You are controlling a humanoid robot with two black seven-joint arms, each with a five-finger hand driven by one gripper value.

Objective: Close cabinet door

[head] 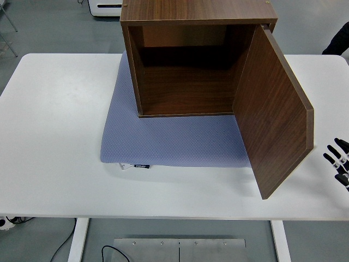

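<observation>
A dark wooden cabinet stands on a blue-grey mat at the back middle of the white table. Its inside is empty. Its door, hinged on the right side, swings wide open toward me and to the right. At the picture's right edge, only the black fingertips of my right hand show, spread and holding nothing, a short way right of the door's free edge. My left hand is out of view.
A person's dark sleeve shows at the top right corner, beyond the table. A white appliance stands on the floor behind the cabinet. The table's near edge runs along the bottom.
</observation>
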